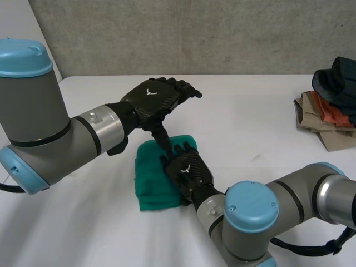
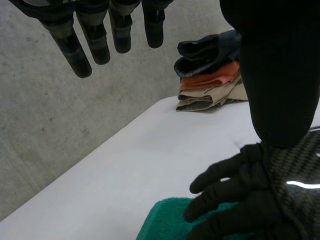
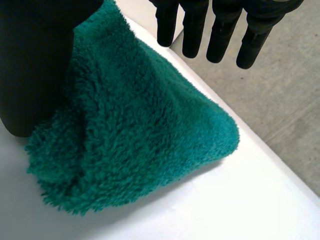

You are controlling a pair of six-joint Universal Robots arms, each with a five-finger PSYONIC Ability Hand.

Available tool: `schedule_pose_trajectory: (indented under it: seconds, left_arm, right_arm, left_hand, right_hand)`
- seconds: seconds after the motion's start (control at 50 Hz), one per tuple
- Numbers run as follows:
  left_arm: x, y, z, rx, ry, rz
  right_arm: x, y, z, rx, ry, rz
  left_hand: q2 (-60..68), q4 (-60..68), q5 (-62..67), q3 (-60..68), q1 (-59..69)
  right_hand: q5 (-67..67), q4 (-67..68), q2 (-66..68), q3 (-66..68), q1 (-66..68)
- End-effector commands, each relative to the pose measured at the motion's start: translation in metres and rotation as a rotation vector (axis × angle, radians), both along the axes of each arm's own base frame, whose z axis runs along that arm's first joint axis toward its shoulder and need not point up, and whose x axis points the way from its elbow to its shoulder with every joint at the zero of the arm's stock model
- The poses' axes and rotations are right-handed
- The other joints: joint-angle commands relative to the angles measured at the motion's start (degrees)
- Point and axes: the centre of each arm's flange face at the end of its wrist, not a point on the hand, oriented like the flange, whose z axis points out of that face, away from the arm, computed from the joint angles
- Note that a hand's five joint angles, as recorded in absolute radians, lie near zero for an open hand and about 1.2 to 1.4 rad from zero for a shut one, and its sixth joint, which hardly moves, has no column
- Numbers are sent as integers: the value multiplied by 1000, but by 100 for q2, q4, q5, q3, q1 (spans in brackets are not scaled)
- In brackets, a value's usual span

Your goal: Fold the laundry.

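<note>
Both hands are slack: our right hand (image 1: 186, 169) lies flat on the folded green towel (image 1: 149, 179) on the white table (image 1: 250, 117), toward its right edge; our left hand (image 1: 153, 99) hovers over its far edge, fingers straight, thumb pointing down.

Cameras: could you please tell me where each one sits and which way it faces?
Head view: behind and between the arms, looking down at the table; both arms, left hand above the towel, right hand on it.
Left wrist view: on the left wrist, looking along the palm past its straight fingers toward the clothes pile.
Right wrist view: on the right wrist, looking along the palm; straight fingers over the towel.
Shared: head and left wrist views both show right hand, towel, clothes pile.
</note>
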Motion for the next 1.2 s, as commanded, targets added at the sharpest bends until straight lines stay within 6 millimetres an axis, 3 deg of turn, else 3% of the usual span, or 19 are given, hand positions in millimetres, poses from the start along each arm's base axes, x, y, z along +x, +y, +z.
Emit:
schedule_pose_trajectory:
  seconds: [0.02,0.1,0.14,0.18,0.26,0.28,0.4,0.46,0.64,0.72,0.84,1.06,1.2]
  left_arm:
    - [1,-1,0,1,3,3]
    - [1,-1,1,-1,5,6]
    - [2,-1,3,-2,6,8]
    - [2,-2,3,-5,7,11]
    - [3,-4,6,-13,11,17]
    - [4,-5,7,-17,13,22]
    - [20,-15,35,-91,42,115]
    - [22,-13,45,-123,59,129]
    - [22,-11,44,-118,61,126]
    - [21,-9,42,-113,58,121]
    - [21,-7,34,-82,48,121]
    - [23,-3,21,-43,29,121]
    - [23,-3,17,-31,24,121]
  right_arm:
    - [8,-6,3,-41,-7,8]
    - [12,-10,3,-46,-20,11]
    - [15,-15,6,-53,-36,6]
    - [18,-19,10,-65,-52,2]
    - [17,-48,37,-121,-107,-49]
    - [15,-63,54,-158,-138,-76]
    - [3,-104,136,-327,-269,-133]
    - [-12,-130,171,-407,-320,-162]
    - [-61,-181,222,-512,-387,-281]
    - [-78,-194,219,-491,-357,-324]
    - [-79,-191,193,-423,-312,-323]
    - [-78,-195,165,-364,-278,-333]
    - [-79,-211,193,-452,-332,-338]
  left_hand:
    - [213,228,126,197,237]
    - [230,245,143,213,254]
    - [247,261,160,230,271]
    - [247,261,160,230,271]
    - [247,261,160,230,271]
    - [247,261,160,230,271]
    - [247,261,160,230,271]
    - [263,278,177,247,287]
    - [247,261,160,230,271]
    - [247,261,160,230,271]
    - [247,261,160,230,271]
    - [230,245,143,213,254]
    - [247,261,160,230,271]
  right_hand:
    - [767,723,783,741,765]
    - [3435,3391,3451,3409,3434]
    - [6180,6136,6196,6153,6178]
    - [6196,6152,6212,6170,6195]
    - [6196,6152,6212,6170,6195]
    - [6196,6152,6212,6170,6195]
    - [6196,6152,6212,6170,6195]
    - [6196,6152,6212,6170,6195]
    - [6196,6152,6212,6170,6195]
    - [6196,6152,6212,6170,6195]
    - [6196,6152,6212,6170,6195]
    - [6196,6152,6212,6170,6195]
    - [6196,6152,6212,6170,6195]
